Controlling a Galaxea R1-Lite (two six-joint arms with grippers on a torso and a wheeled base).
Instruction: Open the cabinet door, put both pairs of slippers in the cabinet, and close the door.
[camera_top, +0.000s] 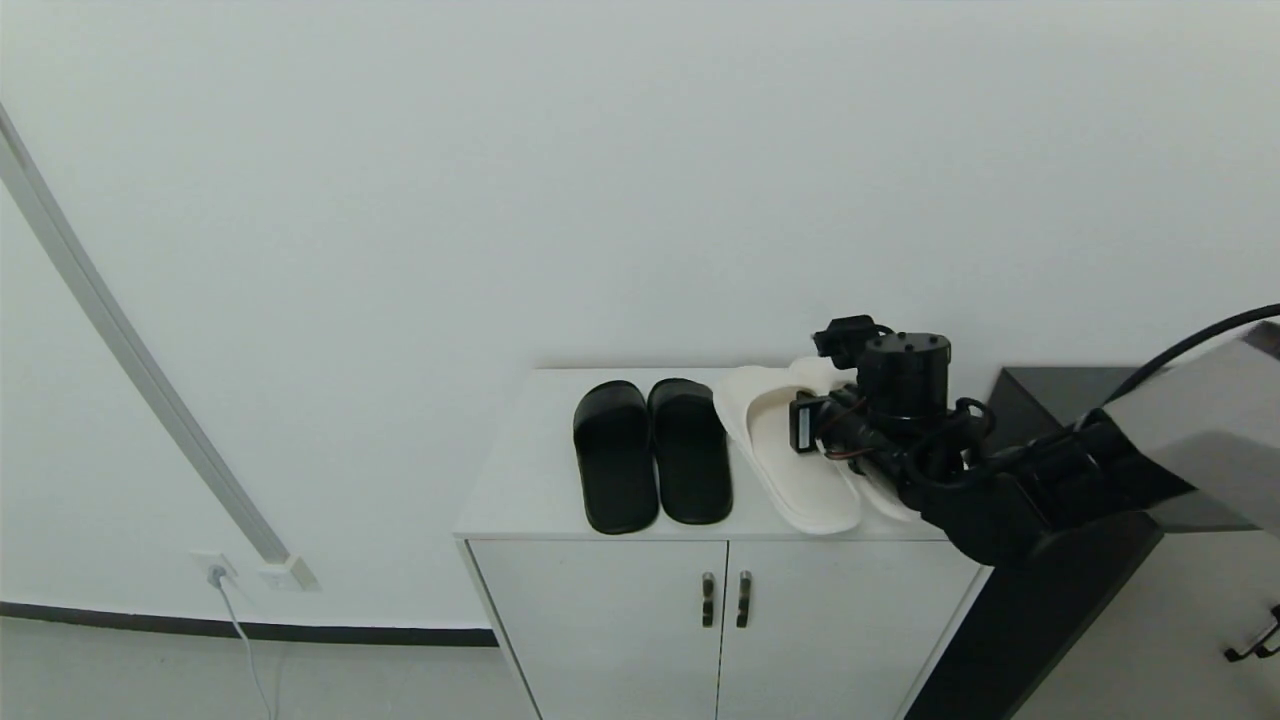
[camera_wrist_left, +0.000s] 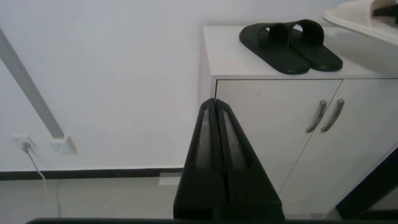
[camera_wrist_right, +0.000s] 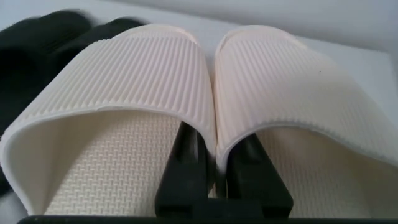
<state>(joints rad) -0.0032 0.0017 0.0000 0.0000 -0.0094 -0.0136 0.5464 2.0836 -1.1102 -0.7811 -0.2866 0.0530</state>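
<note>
Starting at the right wrist view: the right gripper (camera_wrist_right: 215, 149) stands narrow, with 1 finger under each strap of the white slippers (camera_wrist_right: 124, 81) and the 2 adjoining strap edges pinched between the jaws. The straps are ribbed, the footbeds stippled, the colour cream. I judge them light, soft foam that flexes under load. A hold on the paired inner edges should carry both at once, though the toes may sag.

Left wrist view: the left gripper (camera_wrist_left: 216, 115) is closed on nothing, fingers pressed together, low in front of the cabinet (camera_wrist_left: 273, 124). The black slippers (camera_wrist_left: 291, 38) lie side by side on its top, matte and smooth, with broad plain straps. I expect the same lightness and would take them at the touching inner edges.

Head view: the black pair sits on the cabinet top to the left and the white pair is held lifted just beside it, under the right arm. Both doors (camera_top: 600, 630) are shut, the 2 handles (camera_top: 743, 598) flanking the centre seam. I judge the opening step not yet done.
</note>
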